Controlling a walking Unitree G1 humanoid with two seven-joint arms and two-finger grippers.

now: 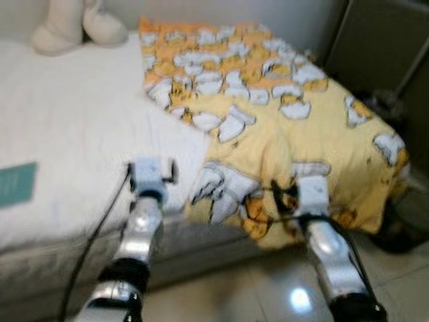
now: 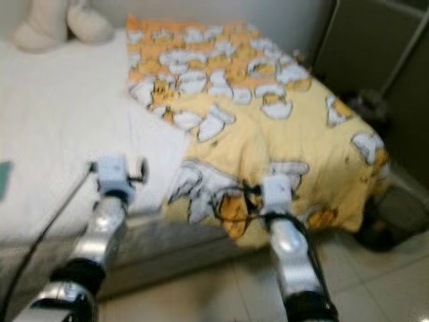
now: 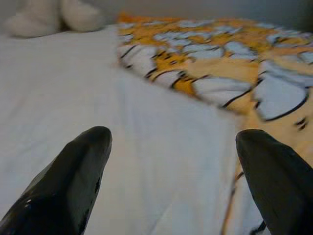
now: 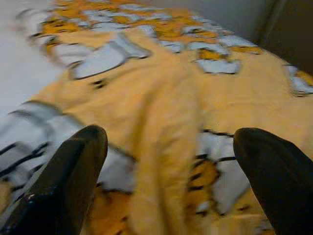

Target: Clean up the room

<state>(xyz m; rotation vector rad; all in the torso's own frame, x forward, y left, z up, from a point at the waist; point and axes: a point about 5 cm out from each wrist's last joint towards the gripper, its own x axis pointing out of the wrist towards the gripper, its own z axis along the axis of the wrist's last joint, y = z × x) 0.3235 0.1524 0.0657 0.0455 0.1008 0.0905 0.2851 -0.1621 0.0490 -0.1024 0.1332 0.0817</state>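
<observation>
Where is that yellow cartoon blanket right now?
The yellow blanket lies spread over the right half of the bed, beside the bare white sheet, its front edge hanging off the mattress just ahead of the right gripper.

A yellow blanket (image 1: 281,127) patterned with white and orange cartoon figures outlined in black is seen on a white bed (image 1: 67,127). A cream plush toy (image 1: 74,23) and a teal card (image 1: 17,183) are seen there.

light: even, soft | blur: all 4 views | glare: floor tile (image 1: 299,298)
</observation>
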